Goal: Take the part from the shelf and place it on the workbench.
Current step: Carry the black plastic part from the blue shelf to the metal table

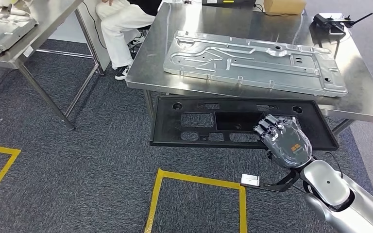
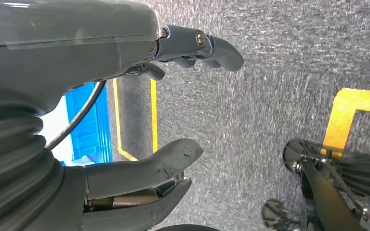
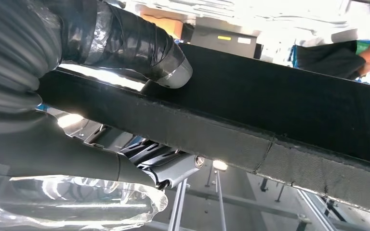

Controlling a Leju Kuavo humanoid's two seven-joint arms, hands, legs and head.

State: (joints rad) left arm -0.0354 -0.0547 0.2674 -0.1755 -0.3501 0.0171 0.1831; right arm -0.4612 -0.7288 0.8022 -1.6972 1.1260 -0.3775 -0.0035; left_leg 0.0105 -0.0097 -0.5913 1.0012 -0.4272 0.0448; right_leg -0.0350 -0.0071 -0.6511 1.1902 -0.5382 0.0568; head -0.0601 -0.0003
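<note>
The part is a long black flat panel (image 1: 167,127) with several cutouts. It hangs level over the carpet, its far edge at the front edge of the steel workbench (image 1: 209,24) and higher than the top. My right hand (image 1: 284,138) grips its near edge toward the right end. In the right wrist view the thumb (image 3: 144,45) lies under the black panel (image 3: 289,101) and the fingers (image 3: 168,166) curl over it. My left hand (image 2: 77,53) hangs over the grey carpet, fingers apart, holding nothing.
A large silver sheet-metal panel (image 1: 252,60) covers much of the workbench; a cardboard box (image 1: 284,6) and a black device (image 1: 330,20) sit at its back. A second table (image 1: 43,29) stands left, a seated person (image 1: 119,24) between them. Yellow tape (image 1: 199,180) marks the floor.
</note>
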